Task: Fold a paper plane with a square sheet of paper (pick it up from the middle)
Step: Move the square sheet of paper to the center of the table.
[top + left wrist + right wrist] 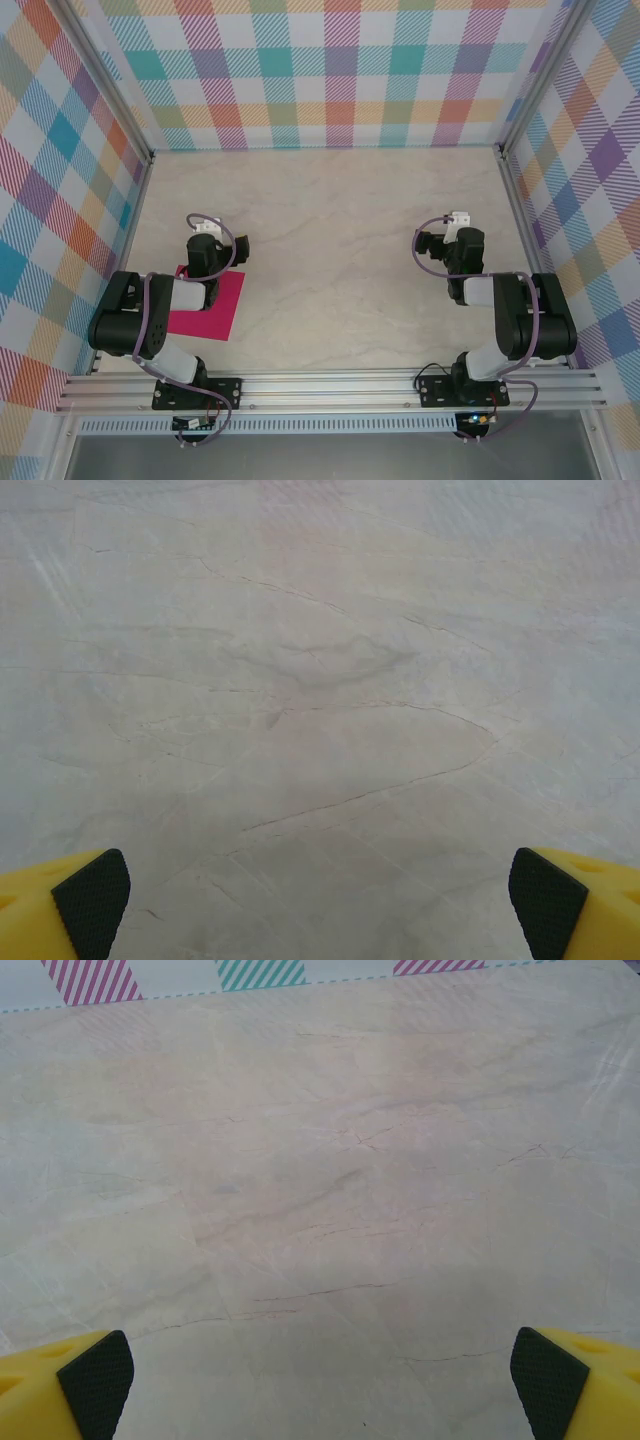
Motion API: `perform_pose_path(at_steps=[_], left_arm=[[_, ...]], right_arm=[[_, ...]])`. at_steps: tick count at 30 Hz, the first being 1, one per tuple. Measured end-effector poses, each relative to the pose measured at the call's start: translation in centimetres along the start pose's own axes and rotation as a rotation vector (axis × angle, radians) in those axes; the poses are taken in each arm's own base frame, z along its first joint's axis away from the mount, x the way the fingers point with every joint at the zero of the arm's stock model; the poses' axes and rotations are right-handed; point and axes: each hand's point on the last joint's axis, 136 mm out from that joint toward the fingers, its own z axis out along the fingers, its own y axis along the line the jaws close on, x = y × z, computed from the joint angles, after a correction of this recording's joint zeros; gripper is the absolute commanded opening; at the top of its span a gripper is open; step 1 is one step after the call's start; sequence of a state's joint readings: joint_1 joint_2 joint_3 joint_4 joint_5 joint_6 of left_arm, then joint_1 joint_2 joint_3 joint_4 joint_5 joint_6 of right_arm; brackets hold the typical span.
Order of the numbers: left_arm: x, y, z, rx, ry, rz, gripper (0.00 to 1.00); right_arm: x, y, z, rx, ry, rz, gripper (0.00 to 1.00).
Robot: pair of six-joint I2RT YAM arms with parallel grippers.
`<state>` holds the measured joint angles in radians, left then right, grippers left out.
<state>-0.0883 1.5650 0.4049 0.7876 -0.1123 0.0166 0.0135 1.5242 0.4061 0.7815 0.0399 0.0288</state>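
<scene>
1. Top external view: a thin, bright magenta-pink square sheet of paper [218, 308] lies flat and unfolded on the pale marbled surface [340, 210], towards the near left corner. The black left arm [150, 310] is folded over it and covers its far-left part, with the wrist hanging above the sheet's far edge and pointing away. The black right arm [500, 310] is tucked up the same way, well apart from the sheet. Both poses look like a ready stance. Since no crease shows, I judge the folding has not begun.

2. Left wrist view: the left jaws are spread as wide as they go, with nothing between them. The black textured pads [92, 900] on yellow fingers sit at the two bottom corners. The marbled surface lies beneath them, so the camera is aimed past the sheet. I judge this arm must draw back or tip down to reach the sheet's middle.

3. Right wrist view: the right jaws are likewise fully apart and hold nothing. Ahead lies bare surface up to the foot of the striped plaid wall [90, 980]. This arm seems placed to wait until the sheet is brought within its reach.
</scene>
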Motion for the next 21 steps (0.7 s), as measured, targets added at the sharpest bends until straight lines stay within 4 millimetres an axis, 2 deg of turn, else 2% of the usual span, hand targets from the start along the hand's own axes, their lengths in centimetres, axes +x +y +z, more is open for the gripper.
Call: perform_pose_path(at_steps=[12, 15, 19, 21], left_arm=[[0.0, -0.2, 0.0, 0.011, -0.002, 0.002, 1.00], [-0.1, -0.7, -0.4, 0.043, -0.027, 0.009, 1.00], [0.9, -0.8, -0.9, 0.059, -0.020, 0.017, 1.00], [0.5, -0.9, -1.2, 0.064, -0.030, 0.019, 1.00]], right_arm=[[0.0, 0.0, 0.0, 0.000, 0.000, 0.000, 1.00], [0.0, 0.0, 0.0, 0.000, 0.000, 0.000, 1.00], [0.0, 0.0, 0.0, 0.000, 0.000, 0.000, 1.00], [0.1, 0.2, 0.0, -0.012, 0.006, -0.003, 1.00]])
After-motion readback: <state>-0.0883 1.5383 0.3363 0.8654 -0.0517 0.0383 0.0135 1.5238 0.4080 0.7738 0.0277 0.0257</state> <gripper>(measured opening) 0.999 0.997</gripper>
